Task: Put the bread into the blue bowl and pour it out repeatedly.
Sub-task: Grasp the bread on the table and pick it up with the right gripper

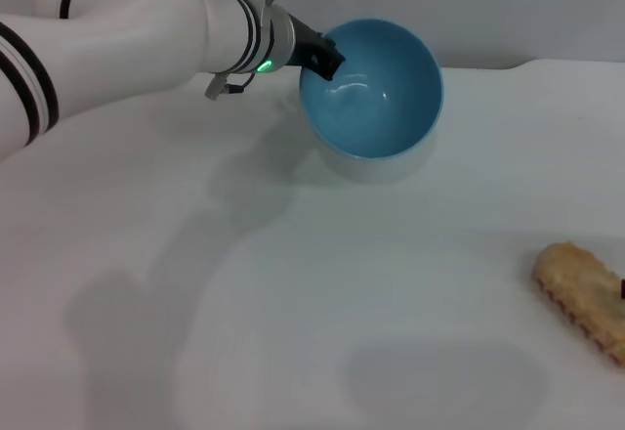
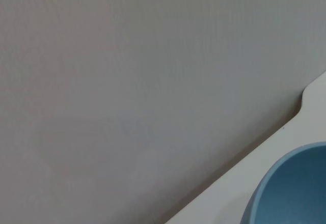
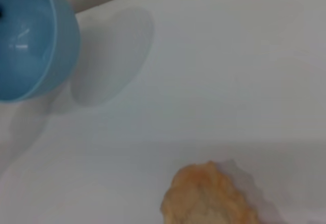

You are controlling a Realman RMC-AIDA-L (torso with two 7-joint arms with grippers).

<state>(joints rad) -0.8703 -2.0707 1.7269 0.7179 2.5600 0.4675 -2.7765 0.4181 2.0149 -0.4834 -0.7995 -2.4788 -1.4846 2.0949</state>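
Note:
The blue bowl [image 1: 376,93] hangs tilted above the table at the back, its empty inside facing me. My left gripper [image 1: 324,57] is shut on its left rim. The bowl's edge also shows in the left wrist view [image 2: 290,193] and its side in the right wrist view [image 3: 30,40]. The bread [image 1: 584,298] lies on the table at the far right, plain tan side up, with ridges along its near edge. The right wrist view looks down on the bread [image 3: 206,198] from close by. Of my right gripper only a dark sliver [image 1: 621,289] shows at the picture's edge, over the bread.
The white table [image 1: 293,283] carries the bowl's shadow below the bowl. Its back edge and a rounded corner [image 1: 547,62] meet a grey wall behind.

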